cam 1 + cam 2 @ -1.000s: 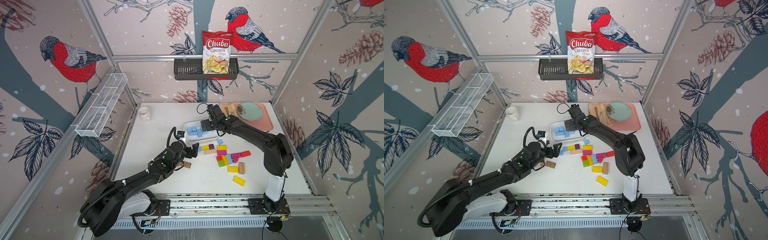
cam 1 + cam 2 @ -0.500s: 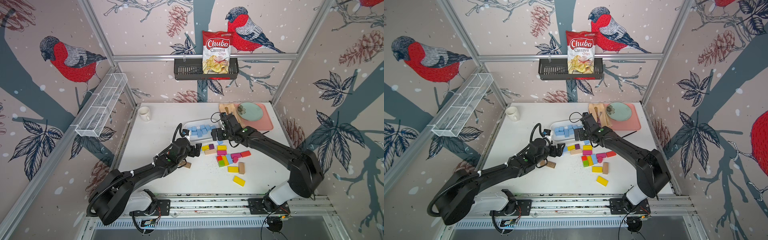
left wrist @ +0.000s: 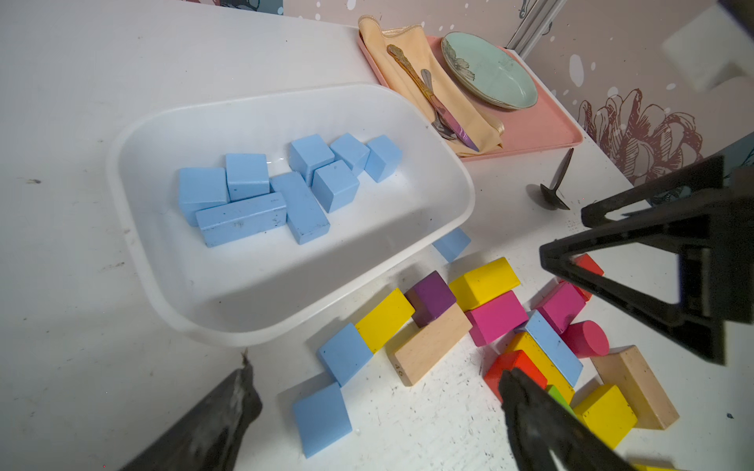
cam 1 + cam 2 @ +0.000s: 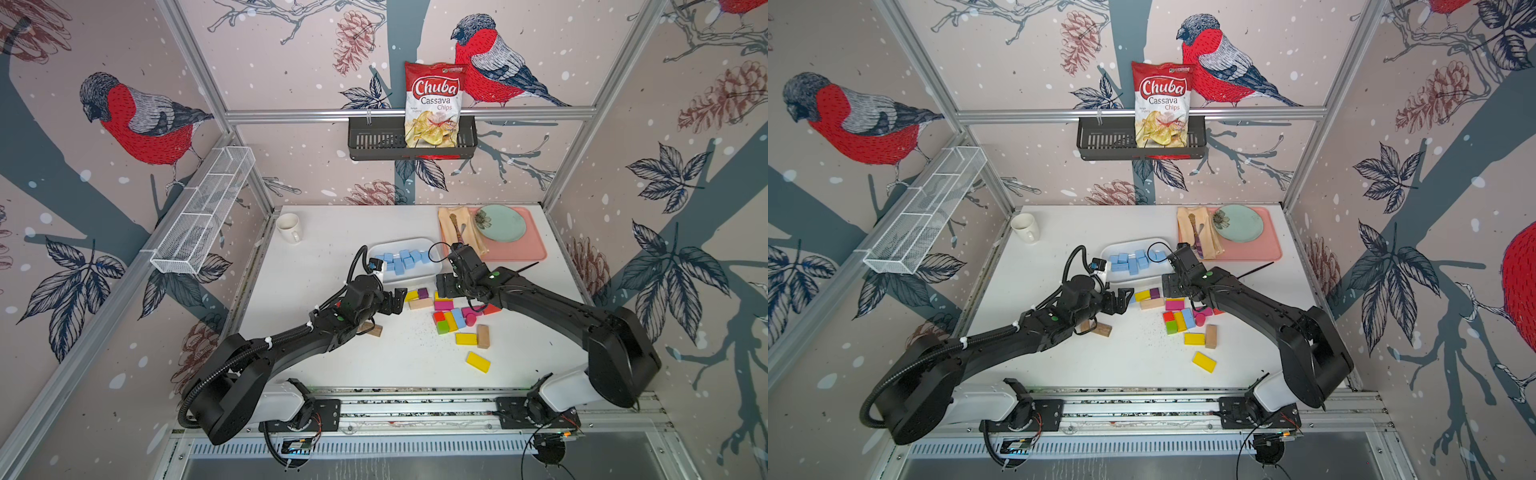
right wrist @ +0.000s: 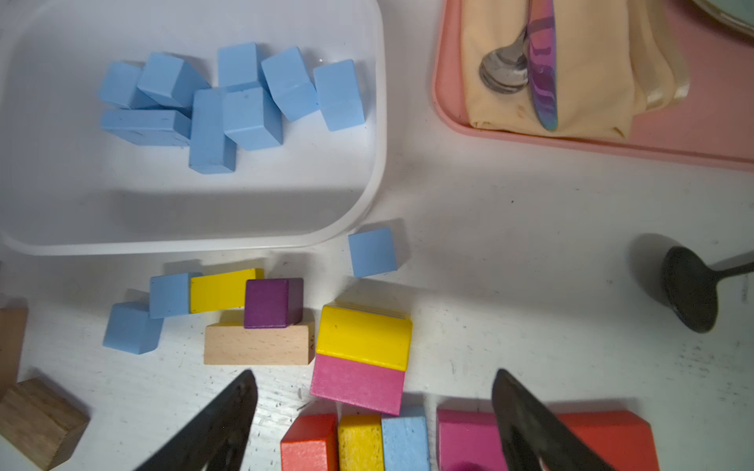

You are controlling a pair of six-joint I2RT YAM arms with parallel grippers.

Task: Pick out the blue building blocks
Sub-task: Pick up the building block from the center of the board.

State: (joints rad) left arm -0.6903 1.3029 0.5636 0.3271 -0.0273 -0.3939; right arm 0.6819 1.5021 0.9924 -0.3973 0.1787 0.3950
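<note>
left pincer (image 3: 375,371) and right pincer (image 5: 374,374) are seen open and empty, with most blue blocks (image 3: 302,204) piled in a tub (image 3: 245,281).

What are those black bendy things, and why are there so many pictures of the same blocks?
They are two robot arms with pinching grippers. Two pictures look down from above; two come from cameras on the arms' wrists. The left gripper and right gripper are both open, holding nothing. On the white table lie colourful blocks. Eight blue blocks sit in the white tub; four more lie outside it. At the back are a mug and a pink tray with a plate.
</note>
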